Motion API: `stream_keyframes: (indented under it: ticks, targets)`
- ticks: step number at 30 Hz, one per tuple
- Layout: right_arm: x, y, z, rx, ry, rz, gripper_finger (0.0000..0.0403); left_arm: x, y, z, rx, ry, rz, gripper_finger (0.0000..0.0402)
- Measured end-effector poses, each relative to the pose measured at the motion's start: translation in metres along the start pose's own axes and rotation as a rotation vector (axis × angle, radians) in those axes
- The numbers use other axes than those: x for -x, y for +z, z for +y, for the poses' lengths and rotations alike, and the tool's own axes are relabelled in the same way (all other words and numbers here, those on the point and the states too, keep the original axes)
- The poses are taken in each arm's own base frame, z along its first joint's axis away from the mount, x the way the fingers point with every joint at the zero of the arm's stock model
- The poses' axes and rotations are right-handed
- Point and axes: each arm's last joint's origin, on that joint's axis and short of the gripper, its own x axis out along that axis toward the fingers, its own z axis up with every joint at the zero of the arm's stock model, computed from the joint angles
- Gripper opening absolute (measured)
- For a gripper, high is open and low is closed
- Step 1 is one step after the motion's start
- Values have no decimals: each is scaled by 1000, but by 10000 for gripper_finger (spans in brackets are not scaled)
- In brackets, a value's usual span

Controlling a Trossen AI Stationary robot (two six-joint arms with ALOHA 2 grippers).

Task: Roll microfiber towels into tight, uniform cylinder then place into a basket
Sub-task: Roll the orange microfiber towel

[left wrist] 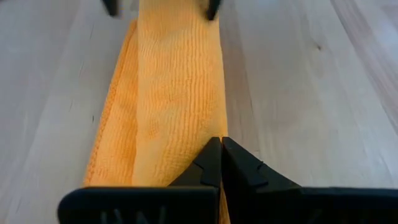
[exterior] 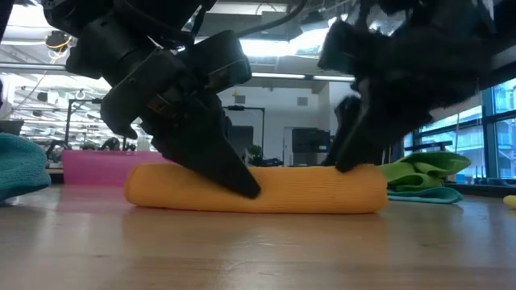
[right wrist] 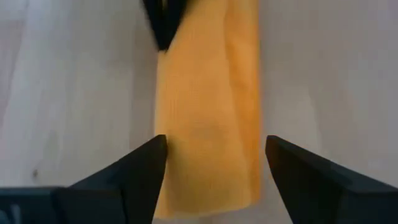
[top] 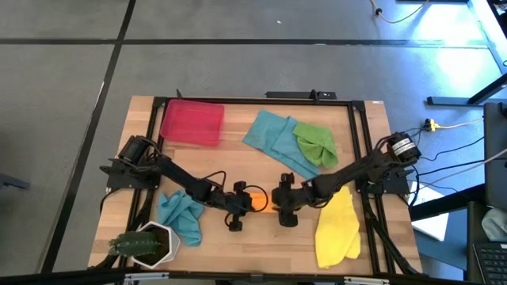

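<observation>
The orange towel [top: 258, 199] lies rolled into a cylinder [exterior: 274, 189] on the table's near middle, its length running left to right. My left gripper [exterior: 246, 184] is shut, with its tips down at the roll's near side, left of its middle. My right gripper [right wrist: 217, 162] is open over the roll's right end [right wrist: 205, 186], one finger on each side of it; I see no touch. The red basket [top: 192, 121] stands at the far left. Teal [top: 272, 136], green [top: 315, 142], yellow [top: 337, 229] and a second teal towel [top: 181, 215] lie loose on the table. My left gripper has its shut fingertips [left wrist: 221, 155] at the orange roll's near side, left of the roll's middle. The fingers slant down from the table's left. The roll lies full length on the table.
A white pot with a plant [top: 150, 244] stands at the near left corner, close to the left teal towel. A black frame [top: 358, 134] borders the tabletop. Bare wood [exterior: 258, 250] lies between the roll and the near edge.
</observation>
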Motion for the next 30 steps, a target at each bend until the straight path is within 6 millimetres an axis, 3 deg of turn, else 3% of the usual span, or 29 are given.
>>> stream_keyframes:
  ticks: [5, 9, 13, 16, 21, 26, 30]
  targets:
    - [13, 17, 14, 21, -1, -31, 267, 0, 0, 0, -1, 1, 4, 1]
    - [25, 28, 39, 39, 98, -115, 240, 0, 0, 0, -1, 1, 4, 3]
    - [36, 27, 67, 145, 152, -250, 181, 0, 0, 0, -3, 1, 4, 1]
    - [32, 17, 73, 159, 133, -323, 122, 0, 0, 0, -3, 2, 3, 3]
    - [13, -13, 51, 39, 201, -406, 17, 0, 0, 0, -3, 2, 3, 1]
    - [0, -38, 16, -99, 199, -477, 13, 0, 0, 0, 5, 2, 2, 5]
    - [-3, -46, 3, -144, 218, -482, 5, 0, 0, 1, 7, 3, 2, 3]
